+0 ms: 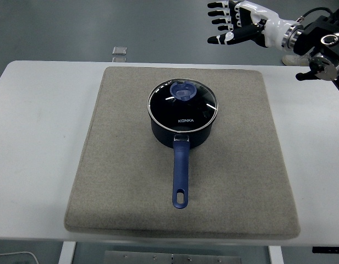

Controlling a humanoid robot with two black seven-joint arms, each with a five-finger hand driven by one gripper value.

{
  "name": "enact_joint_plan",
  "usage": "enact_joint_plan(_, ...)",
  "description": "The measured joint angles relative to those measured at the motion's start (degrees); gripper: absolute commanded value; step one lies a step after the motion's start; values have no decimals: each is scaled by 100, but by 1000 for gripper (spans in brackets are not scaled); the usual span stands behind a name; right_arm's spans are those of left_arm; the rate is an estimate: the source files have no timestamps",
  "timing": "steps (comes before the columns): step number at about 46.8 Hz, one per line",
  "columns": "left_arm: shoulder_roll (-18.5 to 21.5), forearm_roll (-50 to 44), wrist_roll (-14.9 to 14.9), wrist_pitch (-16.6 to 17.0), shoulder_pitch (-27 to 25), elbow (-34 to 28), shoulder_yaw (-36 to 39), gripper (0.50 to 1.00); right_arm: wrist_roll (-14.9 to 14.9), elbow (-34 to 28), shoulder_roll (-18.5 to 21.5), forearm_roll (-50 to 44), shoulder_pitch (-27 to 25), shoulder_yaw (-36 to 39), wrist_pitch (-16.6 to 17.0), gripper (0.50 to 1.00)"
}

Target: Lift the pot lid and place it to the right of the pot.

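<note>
A dark blue saucepan stands in the middle of a grey mat, its long blue handle pointing toward the near edge. On it sits a glass lid with a steel rim and a blue knob. High at the upper right, my right hand hovers above the table's far edge, fingers spread and holding nothing. It is up and to the right of the pot, well apart from the lid. The left arm does not show.
The mat covers most of the white table. A small square object lies on the floor beyond the far edge. To the right of the pot there is bare mat.
</note>
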Motion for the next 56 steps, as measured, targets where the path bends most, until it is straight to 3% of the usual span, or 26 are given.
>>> enact_joint_plan(10,0,0,0,0,-1,-1,0,1000,189,337,-59,-754,345,-338,426,928)
enact_joint_plan(18,0,0,0,0,0,1,0,1000,401,698,-72,-1348,712,-1006,473,928)
enact_joint_plan(31,0,0,0,0,1,2,0,1000,547,1100,-54,-2485,1017,-1371,729,928)
enact_joint_plan(56,0,0,0,0,1,2,0,1000,511,1117,207,-2808,1094,-1872,667,921)
